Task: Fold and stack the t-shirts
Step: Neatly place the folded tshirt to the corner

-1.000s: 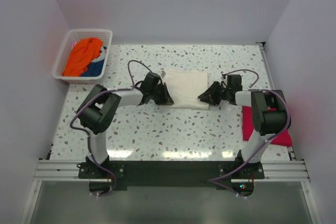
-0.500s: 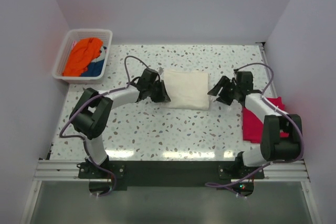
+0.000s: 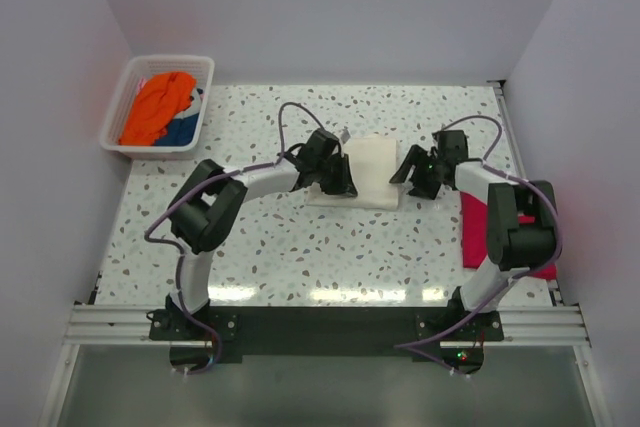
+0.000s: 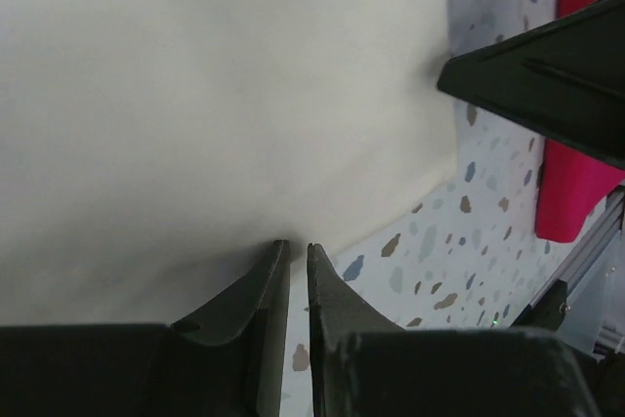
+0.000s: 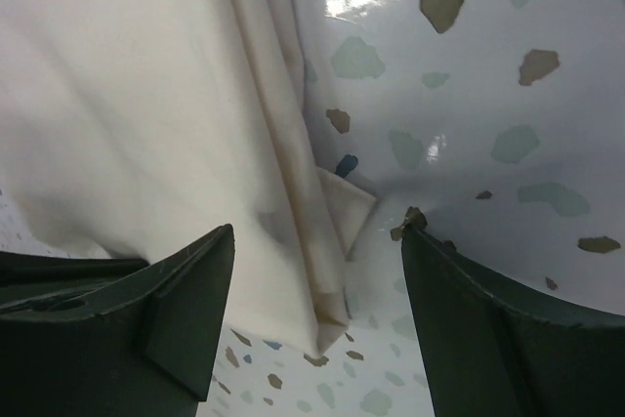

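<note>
Overhead, a folded cream-white t-shirt (image 3: 372,169) lies flat near the middle of a speckled desk (image 3: 300,237), with one robot arm at each side of it. The left end effector (image 3: 338,179) is over the shirt's left part. Its wrist camera shows its fingers (image 4: 256,295) only a sliver apart at the cloth's edge, with desk speckle visible through the slit and nothing pinched. The right end effector (image 3: 412,171) sits at the shirt's right edge, spread wide open, its fingers (image 5: 186,310) straddling the layered hem without holding it. A crimson-red t-shirt (image 3: 472,242) lies at the desk's right side, partly hidden under the right arm and apart from the cream one. At the far left corner, a white slatted basket (image 3: 150,147) holds an orange t-shirt (image 3: 158,107) on top of a blue t-shirt (image 3: 182,133).
</note>
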